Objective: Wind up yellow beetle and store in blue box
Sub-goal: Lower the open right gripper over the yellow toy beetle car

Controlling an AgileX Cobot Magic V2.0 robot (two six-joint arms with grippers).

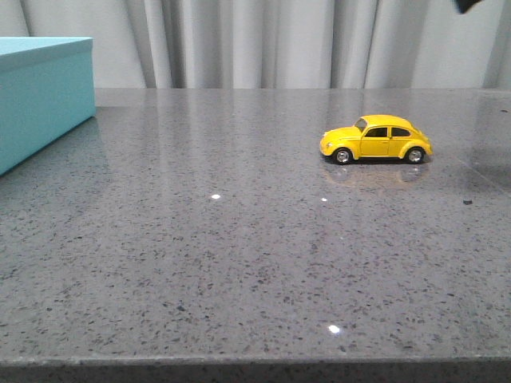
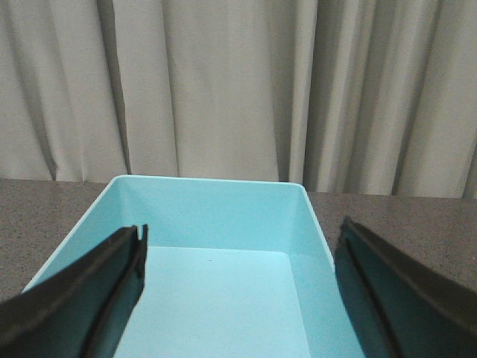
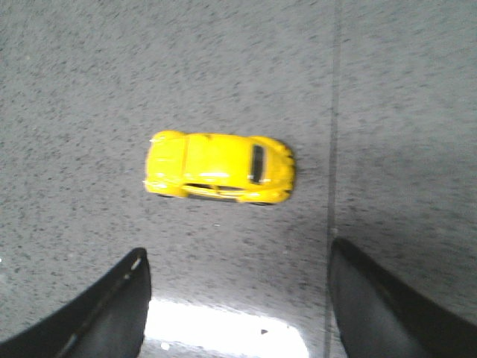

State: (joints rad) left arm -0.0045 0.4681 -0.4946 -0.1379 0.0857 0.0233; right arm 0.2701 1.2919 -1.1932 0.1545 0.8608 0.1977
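Beetle (image 1: 375, 140) sits on its wheels on the grey table (image 1: 239, 263), right of centre, well apart from the box (image 1: 40, 96) at far left. Right gripper (image 3: 238, 298) hangs above it, jaws wide and empty. Left gripper (image 2: 238, 291) hovers facing the open box, jaws wide.

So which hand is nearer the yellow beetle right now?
Right. The right hand hangs open above and to the right of the yellow beetle, not touching it. The left hand is open, facing the blue box, across the table.

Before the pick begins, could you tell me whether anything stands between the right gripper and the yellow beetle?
Nothing visible does. The right gripper hangs open above the yellow beetle, which stands alone on the grey table, only bare surface between them.
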